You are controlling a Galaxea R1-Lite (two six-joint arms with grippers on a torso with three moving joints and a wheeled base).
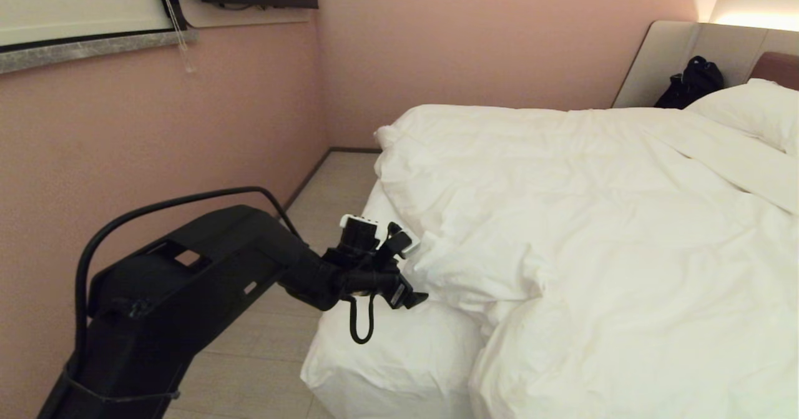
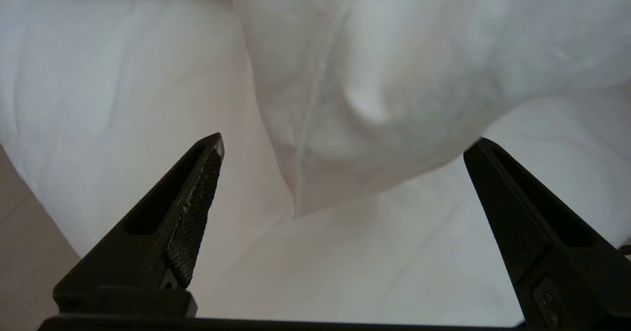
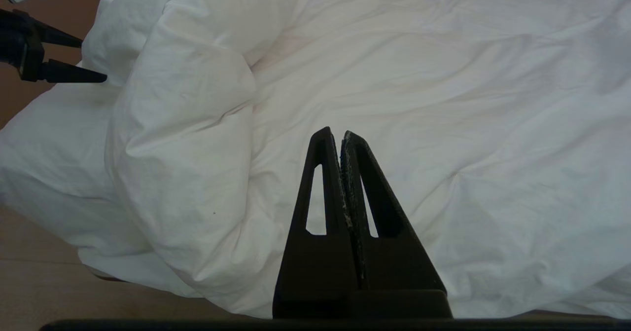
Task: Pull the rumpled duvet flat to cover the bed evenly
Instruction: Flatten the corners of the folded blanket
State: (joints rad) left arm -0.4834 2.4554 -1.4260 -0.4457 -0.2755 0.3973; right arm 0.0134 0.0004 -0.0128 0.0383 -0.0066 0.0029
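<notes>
The white puffy duvet [image 1: 593,219] lies rumpled over the bed, bunched back from the near left corner, where the sheeted mattress [image 1: 387,356] is bare. My left gripper [image 1: 417,269] is open at that corner, its tips right at the duvet's folded edge. In the left wrist view a hanging duvet corner [image 2: 374,74] sits just beyond the open left gripper [image 2: 350,141], with nothing held. In the right wrist view my right gripper [image 3: 336,133] is shut and empty above the duvet [image 3: 443,99]; the left gripper [image 3: 93,60] shows at the duvet's edge.
A white pillow [image 1: 749,110] lies at the head end by the brown headboard [image 1: 777,66], with a black bag [image 1: 690,82] against the beige panel. A pink wall stands close on the left, leaving a narrow strip of floor [image 1: 331,188] beside the bed.
</notes>
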